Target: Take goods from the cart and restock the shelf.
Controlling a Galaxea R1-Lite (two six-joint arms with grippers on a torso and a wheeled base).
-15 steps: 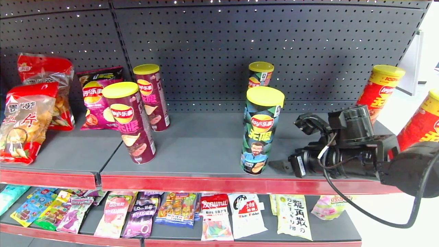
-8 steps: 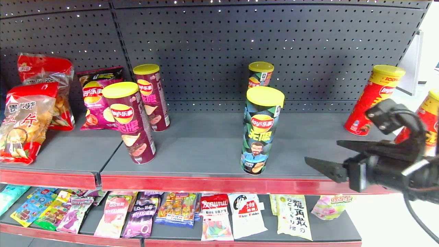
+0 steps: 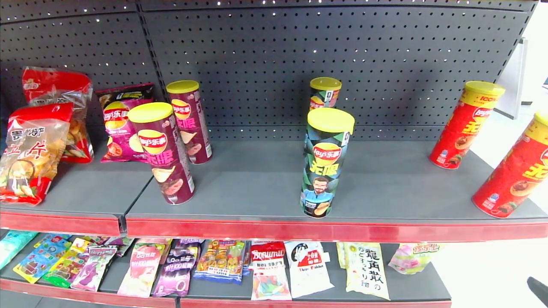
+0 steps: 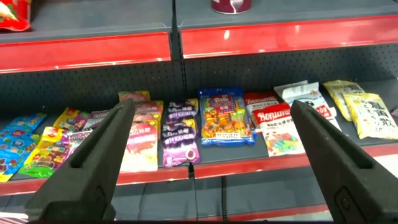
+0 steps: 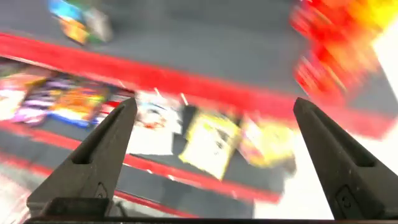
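Observation:
The upper shelf (image 3: 257, 179) carries upright chip cans: two purple (image 3: 163, 152), two black-green (image 3: 326, 162) and two red, one at the back right (image 3: 467, 124) and one at the front right corner (image 3: 513, 171). My left gripper (image 4: 211, 155) is open and empty, facing the lower shelf (image 4: 186, 177) of candy bags below the red shelf edge (image 4: 267, 37). My right gripper (image 5: 214, 155) is also open and empty, facing the red shelf edge (image 5: 186, 84) and the bags beneath it in a blurred view. A dark tip (image 3: 539, 288) shows at the head view's bottom right corner.
Snack bags (image 3: 34, 149) lean at the upper shelf's left end, with a purple bag (image 3: 117, 124) behind. Flat candy packets (image 3: 265, 267) line the lower shelf. A pegboard wall (image 3: 299, 55) backs the shelf. Bare shelf lies between the black-green and red cans.
My right arm has pulled back from the upper shelf, going right and up out of the head view. The cans all stand where they were.

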